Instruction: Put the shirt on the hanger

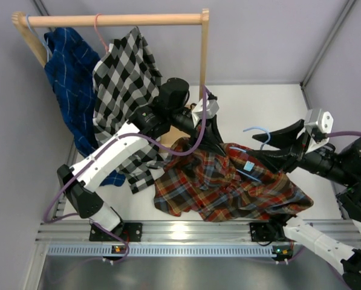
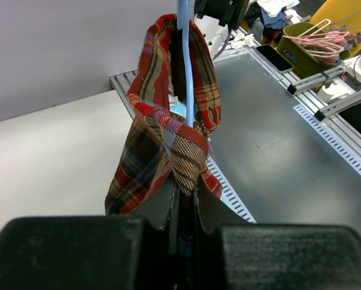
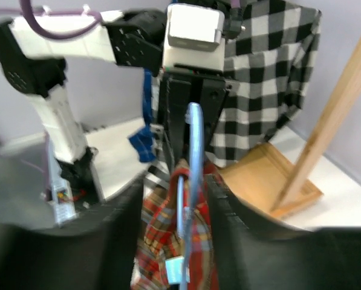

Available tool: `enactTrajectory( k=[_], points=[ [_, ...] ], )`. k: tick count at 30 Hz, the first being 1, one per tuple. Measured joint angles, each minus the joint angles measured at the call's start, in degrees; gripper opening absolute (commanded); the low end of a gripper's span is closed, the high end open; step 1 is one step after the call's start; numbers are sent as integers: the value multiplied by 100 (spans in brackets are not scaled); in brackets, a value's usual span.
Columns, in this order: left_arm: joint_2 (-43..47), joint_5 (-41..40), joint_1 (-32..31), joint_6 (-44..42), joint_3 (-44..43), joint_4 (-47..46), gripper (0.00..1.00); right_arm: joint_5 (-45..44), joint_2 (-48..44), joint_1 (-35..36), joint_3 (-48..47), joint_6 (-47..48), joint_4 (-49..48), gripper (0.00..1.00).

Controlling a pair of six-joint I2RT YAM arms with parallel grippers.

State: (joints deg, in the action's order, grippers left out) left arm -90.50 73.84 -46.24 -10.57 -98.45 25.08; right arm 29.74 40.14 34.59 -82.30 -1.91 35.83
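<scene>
**Hanger partly fed into the shirt, most of the garment not yet on it**

The red, orange and navy plaid flannel shirt (image 1: 228,187) lay mostly heaped on the white table (image 1: 259,99), between the two arms and in front of the wooden clothes rail (image 1: 113,20). One edge of it was lifted clear of the surface. The left gripper (image 2: 183,199) held that edge, its jaws pressed together on a fold of the plaid cloth.

The thin light-blue wire hanger (image 2: 186,72) ran roughly level from that fold toward the right gripper, with a loop of shirt fabric wrapped round it. In the overhead view its slim hook (image 1: 256,129) stuck out of the cloth just beside the right gripper (image 1: 260,144).

In the right wrist view that gripper's fingers (image 3: 225,229) stood apart on either side of the hanger and the bunched cloth. Whether they pressed on the wire could not be told.

By my reading the task was about midway. The hanger was inside part of the garment, probably near the collar or one shoulder. The other shoulder was not seated, and the body and sleeves sprawled on the table. What seemed left was to draw the cloth over the far end of the hanger and settle the collar around the hook.

The black-and-white checked shirt (image 1: 126,78) and the dark blue shirt (image 1: 68,78) hung on the rail, apart from this work.
</scene>
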Motion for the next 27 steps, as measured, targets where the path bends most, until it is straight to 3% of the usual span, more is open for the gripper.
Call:
enactTrajectory(
  k=[4,8,12,18,23,27],
  points=[
    [33,9,98,-35,160,0,0,-507,-133,0,26,68,476,56],
    [79,188,372,-31,313,4,0,-1283,-546,0,-31,74,1646,61],
    [162,332,546,-26,350,4,0,-1698,-1193,13,-302,96,2778,60],
    [361,557,560,-4,389,2,0,-2059,-1287,15,-538,398,3460,61],
    [400,756,560,13,431,2,0,-1934,-1150,22,-330,612,3530,61],
    [400,798,560,20,455,4,0,-1102,-953,26,203,796,3407,59]
  ],
)
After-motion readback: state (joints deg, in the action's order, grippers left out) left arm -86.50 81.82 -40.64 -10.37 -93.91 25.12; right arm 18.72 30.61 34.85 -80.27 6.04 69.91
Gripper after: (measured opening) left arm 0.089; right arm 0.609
